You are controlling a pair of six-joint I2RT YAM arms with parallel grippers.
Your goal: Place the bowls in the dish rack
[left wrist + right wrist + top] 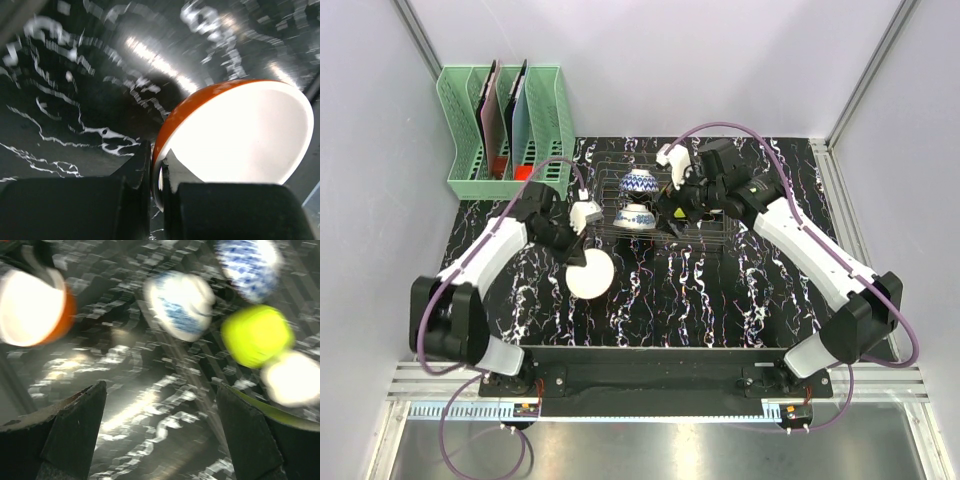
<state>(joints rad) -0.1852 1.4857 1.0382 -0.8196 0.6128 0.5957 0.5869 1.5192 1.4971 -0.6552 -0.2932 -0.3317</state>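
Observation:
My left gripper (582,246) is shut on the rim of the orange bowl (588,272), white inside, held tilted over the marble table left of the dish rack (705,232). The left wrist view shows its fingers (140,165) pinching the orange bowl's (235,135) rim. Two white bowls with blue pattern (638,182) (634,217) sit in the rack's left part. My right gripper (678,200) hovers over the rack, open (160,425) and empty. Its blurred wrist view shows the blue-patterned bowls (182,305) (247,267), the lime green bowl (257,335) and a white bowl (292,377) in the rack.
A tall mint-green slotted holder (555,110) with flat boards stands at the back left, on the black marble mat (700,300). Grey walls close in on both sides. The right arm hides the rack's middle in the top view.

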